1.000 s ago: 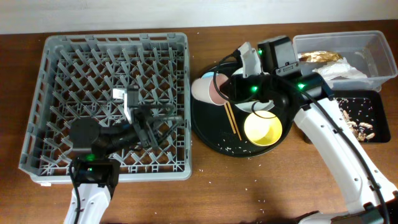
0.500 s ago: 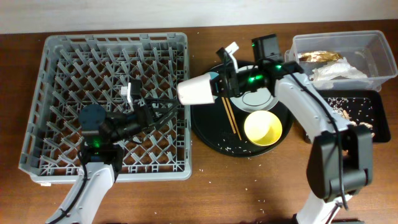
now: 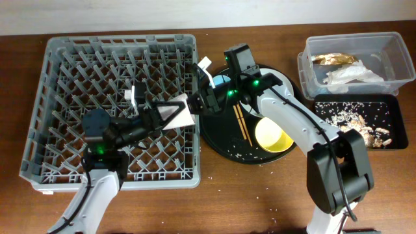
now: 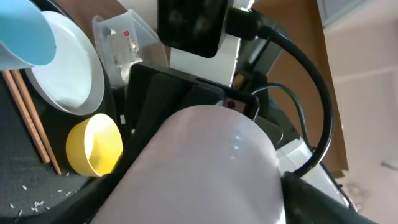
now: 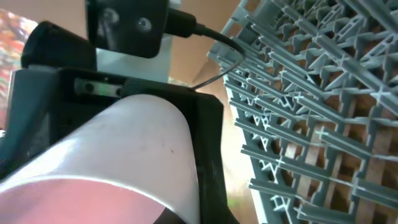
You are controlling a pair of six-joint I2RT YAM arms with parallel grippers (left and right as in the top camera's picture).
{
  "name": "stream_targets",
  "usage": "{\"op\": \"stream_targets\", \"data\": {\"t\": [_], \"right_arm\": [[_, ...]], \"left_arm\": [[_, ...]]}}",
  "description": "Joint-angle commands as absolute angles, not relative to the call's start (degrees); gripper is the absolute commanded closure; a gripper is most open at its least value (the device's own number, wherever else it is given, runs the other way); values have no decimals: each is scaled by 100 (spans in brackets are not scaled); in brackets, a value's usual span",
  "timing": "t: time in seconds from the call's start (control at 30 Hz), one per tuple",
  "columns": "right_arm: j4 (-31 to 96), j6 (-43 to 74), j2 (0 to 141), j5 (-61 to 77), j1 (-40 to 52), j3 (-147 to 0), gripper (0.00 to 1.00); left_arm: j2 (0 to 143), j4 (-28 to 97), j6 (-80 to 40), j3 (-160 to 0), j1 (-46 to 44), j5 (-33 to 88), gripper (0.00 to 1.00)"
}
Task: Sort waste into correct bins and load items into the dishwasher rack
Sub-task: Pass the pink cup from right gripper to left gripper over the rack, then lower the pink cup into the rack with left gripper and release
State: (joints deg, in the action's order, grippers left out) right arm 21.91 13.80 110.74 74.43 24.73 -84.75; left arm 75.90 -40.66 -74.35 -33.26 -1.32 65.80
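Observation:
The small pink cup [image 3: 177, 115] hangs on its side over the right edge of the grey dishwasher rack [image 3: 58, 78]. My right gripper [image 3: 197, 105] is shut on its rim end. My left gripper [image 3: 170, 117] has its fingers spread around the cup's base end. In the left wrist view the cup [image 4: 205, 168] fills the space between the jaws [image 4: 199, 211]. In the right wrist view the cup [image 5: 124, 143] sits in my right gripper [image 5: 161, 214], beside the rack [image 5: 311, 112]. The yellow bowl [image 3: 274, 133], chopsticks [image 3: 242, 127], white plate [image 3: 276, 81] and light blue cup [image 4: 22, 31] lie on the round tray.
The round black tray [image 3: 221, 140] sits right of the rack, with rice grains scattered on it. At the far right the clear tub [image 3: 396, 45] holds the tan wrapper [image 3: 335, 60] and white napkin [image 3: 351, 77]. The shallow black tray [image 3: 390, 104] holds food scraps [image 3: 370, 133].
My right arm has carried the pink cup left, from above the round tray to the rack's right edge. The cup now lies between my left gripper's fingers.

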Motion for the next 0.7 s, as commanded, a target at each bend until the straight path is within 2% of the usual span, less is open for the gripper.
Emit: {"op": "stream_targets", "data": {"t": [0.0, 0.07, 0.13, 0.23, 0.3, 0.4, 0.5, 0.57, 0.6, 0.67], "right_arm": [[2158, 1553, 11065, 7170, 2587, -8475, 96], [2158, 1551, 11065, 7170, 2587, -8475, 81], [2156, 1549, 11065, 7113, 2552, -8475, 55], [2161, 1553, 11065, 6973, 2112, -8475, 40], [2508, 1695, 11052, 6453, 1286, -8479, 29], [3424, 1162, 10704, 5448, 696, -8545, 20], [4499, 873, 10130, 3463, 543, -8785, 7], [4803, 878, 9885, 2534, 541, -8820, 1], [4818, 882, 9872, 2480, 519, -8820, 1], [4851, 880, 9872, 2480, 519, -8818, 1]], "left_arm": [[7618, -4112, -7437, -3389, -132, 6622, 53], [7618, -4115, -7437, -3389, -132, 6622, 53], [7618, -4215, -7426, -3389, -132, 6622, 53], [7618, -5205, -7332, -3389, -106, 6700, 53], [7618, -5024, -6486, -3391, 91, 6635, 54], [7618, -2963, -4864, -3430, 193, 5382, 53], [7618, 14, -3072, -4615, 27, 3981, 53], [7618, 2547, -1946, -5940, -515, 2449, 53], [7618, 3706, -1559, -6595, -1028, 1428, 53], [7642, 4399, -1529, -6722, -1695, 617, 53]]}}
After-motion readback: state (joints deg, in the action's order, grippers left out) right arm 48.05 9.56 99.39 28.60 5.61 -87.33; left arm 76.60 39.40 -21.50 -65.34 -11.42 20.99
